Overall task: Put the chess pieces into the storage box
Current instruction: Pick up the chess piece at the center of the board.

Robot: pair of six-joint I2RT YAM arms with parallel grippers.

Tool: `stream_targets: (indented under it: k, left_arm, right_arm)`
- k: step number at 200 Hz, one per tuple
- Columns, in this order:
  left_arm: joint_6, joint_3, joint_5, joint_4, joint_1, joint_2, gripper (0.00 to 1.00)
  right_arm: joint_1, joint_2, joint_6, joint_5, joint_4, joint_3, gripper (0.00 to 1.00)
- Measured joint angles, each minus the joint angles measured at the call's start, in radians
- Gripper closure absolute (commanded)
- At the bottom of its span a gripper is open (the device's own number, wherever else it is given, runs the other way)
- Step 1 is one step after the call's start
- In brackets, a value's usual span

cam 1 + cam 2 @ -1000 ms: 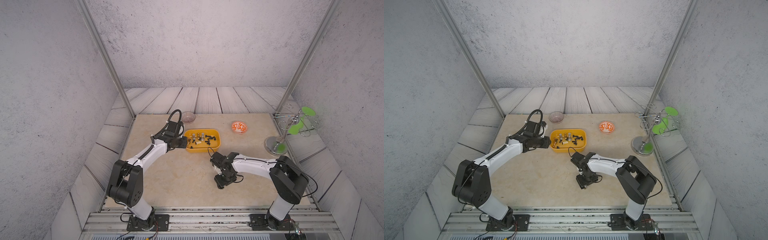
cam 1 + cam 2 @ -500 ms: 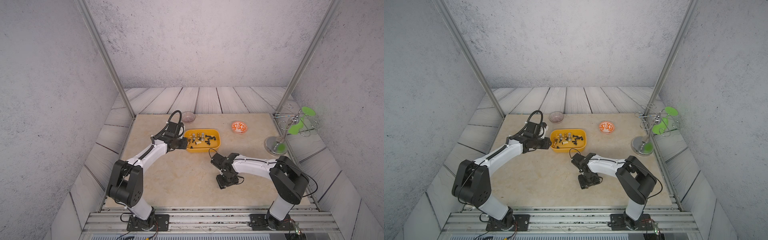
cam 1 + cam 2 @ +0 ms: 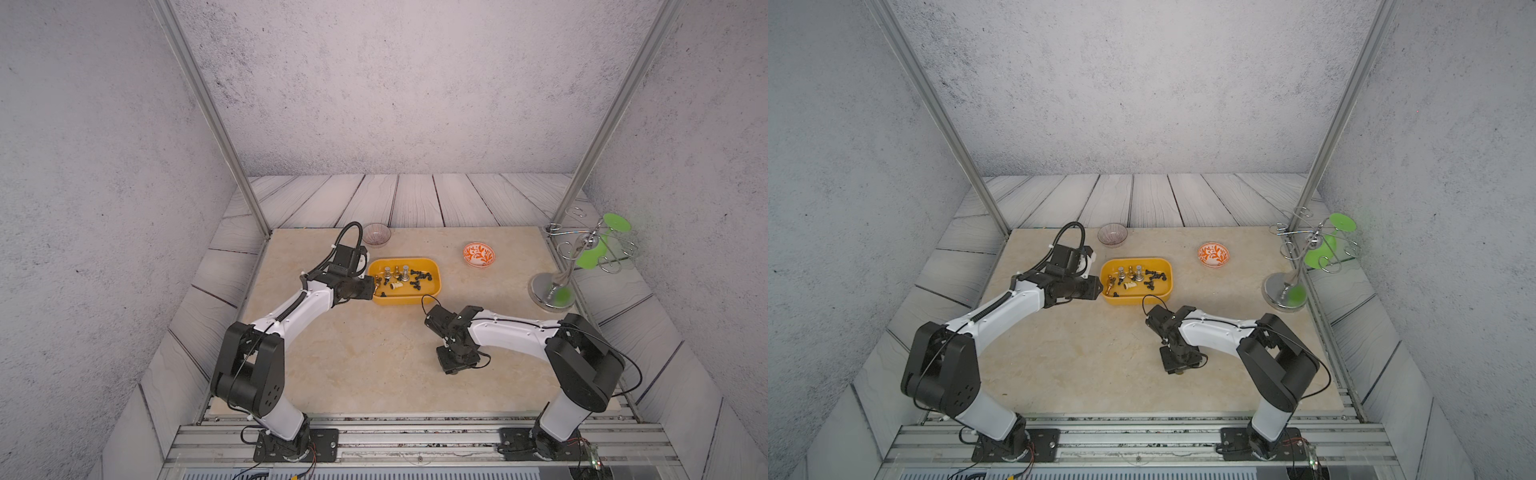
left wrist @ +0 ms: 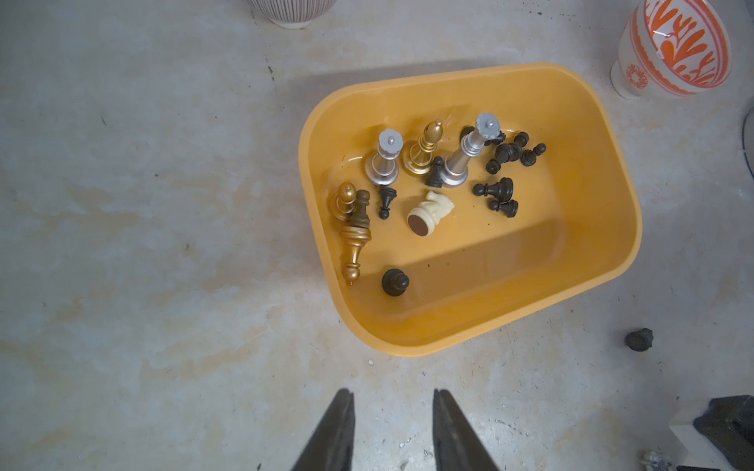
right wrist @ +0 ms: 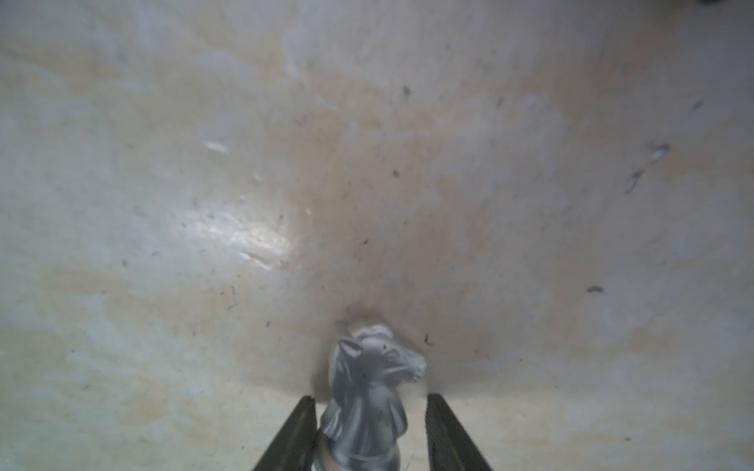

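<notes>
Mottled beige stone forms the counter point(image 3: 365, 365), walled by grey panels, and most of the chess pieces point(image 4: 434, 175) lie or stand inside the yellow box point(image 4: 591, 285): silver and gold ones, a cream knight point(image 4: 430, 212) on its side, and a scatter of small black ones. A silver knight point(image 5: 379, 363) stands upright on bare counter, well apart from the box. The right end effector point(image 5: 371, 397) points down over it with one finger on each side of its body, set to take it below the head. A sliver of counter shows between the knight and one finger, so I judge the fingers spread around it and not yet pinching. The left end effector point(image 4: 391, 391) is spread and empty, hovering just short of the box's near wall, probably parked there to leave the box's mouth free for a drop. One black pawn point(image 4: 639, 339) sits on the counter just outside the box, ahead of the left end effector and off to one side, so it is yet to be collected. Only that pawn and open counter lie between the right end effector and the box. The box wall has to be cleared from above, and the left end effector crowds one end of it. The glass bowl point(image 3: 376, 234), patterned bowl point(image 3: 478, 254) and wire stand point(image 3: 548, 293) sit far from both end effectors, out of the path.
</notes>
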Motion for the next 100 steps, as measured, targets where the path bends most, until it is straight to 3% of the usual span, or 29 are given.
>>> stream_targets:
  k: [100]
  left_arm:
    - [-0.002, -0.005, 0.000, 0.000, 0.000, -0.001, 0.64]
  right_arm:
    - [0.000, 0.000, 0.000, -0.019, 0.014, -0.022, 0.70]
